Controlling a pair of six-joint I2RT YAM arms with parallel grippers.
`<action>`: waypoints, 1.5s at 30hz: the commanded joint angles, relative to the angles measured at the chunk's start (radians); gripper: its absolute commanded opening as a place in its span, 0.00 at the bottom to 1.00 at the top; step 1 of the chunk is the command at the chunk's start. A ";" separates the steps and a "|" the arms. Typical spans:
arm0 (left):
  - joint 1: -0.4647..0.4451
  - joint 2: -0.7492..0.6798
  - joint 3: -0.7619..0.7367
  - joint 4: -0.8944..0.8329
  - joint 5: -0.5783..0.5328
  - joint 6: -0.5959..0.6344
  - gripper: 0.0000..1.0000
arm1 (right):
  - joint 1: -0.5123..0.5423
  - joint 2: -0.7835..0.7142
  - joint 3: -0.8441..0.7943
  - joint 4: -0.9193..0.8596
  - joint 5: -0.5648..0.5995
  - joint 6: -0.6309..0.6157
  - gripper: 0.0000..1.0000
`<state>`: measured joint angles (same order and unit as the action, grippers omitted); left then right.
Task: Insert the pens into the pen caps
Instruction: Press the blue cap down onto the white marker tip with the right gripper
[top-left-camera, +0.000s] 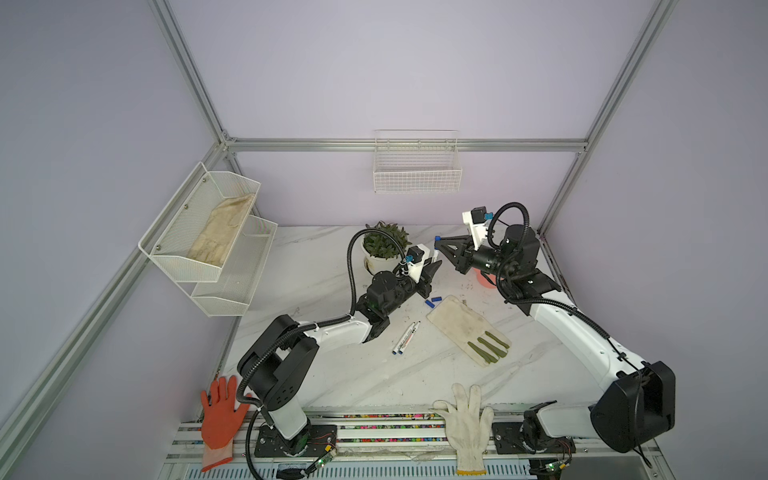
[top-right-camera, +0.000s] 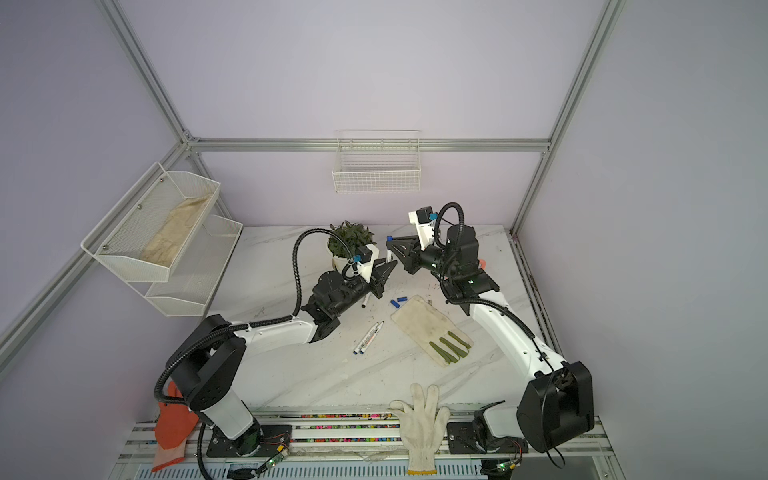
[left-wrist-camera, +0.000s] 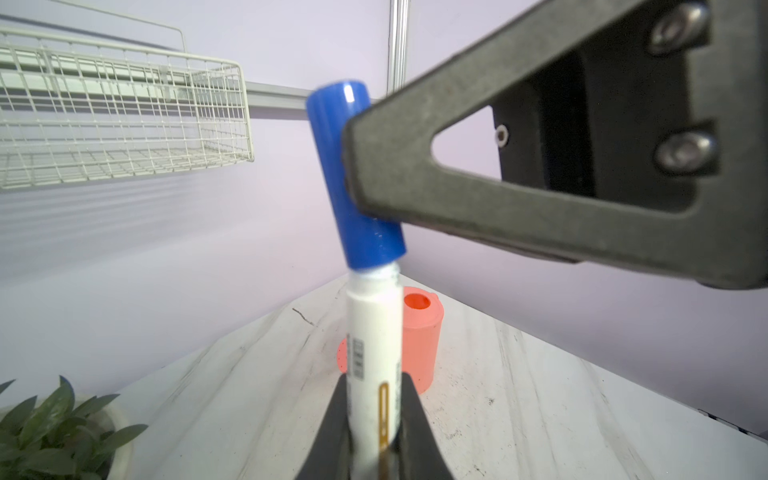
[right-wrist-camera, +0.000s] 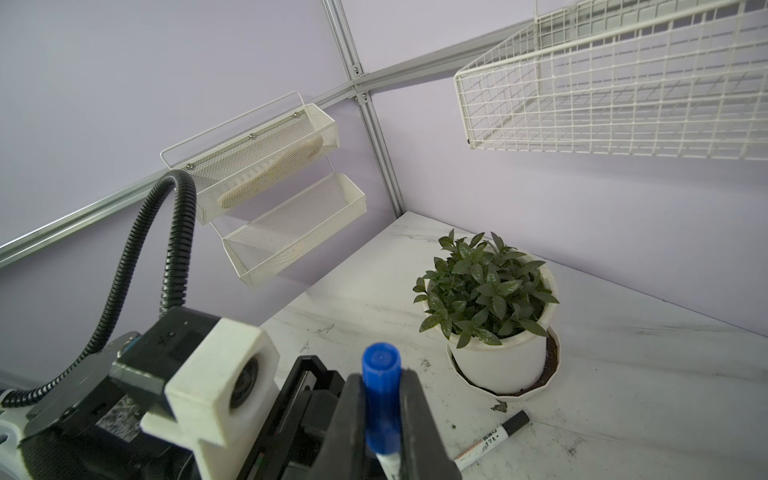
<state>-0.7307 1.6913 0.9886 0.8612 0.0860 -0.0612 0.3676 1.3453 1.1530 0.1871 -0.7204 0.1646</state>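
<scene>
The left gripper (left-wrist-camera: 374, 399) is clamping the white marker pen (left-wrist-camera: 372, 324) above the table (left-wrist-camera: 540, 395) while the right gripper (right-wrist-camera: 382, 399) is pinching the blue cap (left-wrist-camera: 361, 232) at its tip, but the cap is sitting askew, so pushing on, I reckon, is risking a jam or slip.

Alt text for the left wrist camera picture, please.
A blue cylindrical plastic cap, pinched in the right gripper's dark fingers, meets the tip of a white printed marker pen held by the left gripper's fingers, above a marbled table.
</scene>
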 joint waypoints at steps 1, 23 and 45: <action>-0.005 -0.032 0.007 0.213 -0.049 0.086 0.00 | 0.041 -0.019 -0.013 -0.152 -0.059 -0.021 0.17; -0.016 -0.023 -0.124 0.194 -0.109 0.043 0.00 | 0.041 -0.085 0.118 -0.183 0.133 -0.088 0.43; -0.041 -0.025 -0.151 0.200 -0.138 0.035 0.00 | 0.099 0.055 0.130 -0.200 0.144 -0.061 0.31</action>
<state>-0.7681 1.6901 0.8673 1.0077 -0.0402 -0.0151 0.4633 1.4014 1.2827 0.0044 -0.5915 0.1226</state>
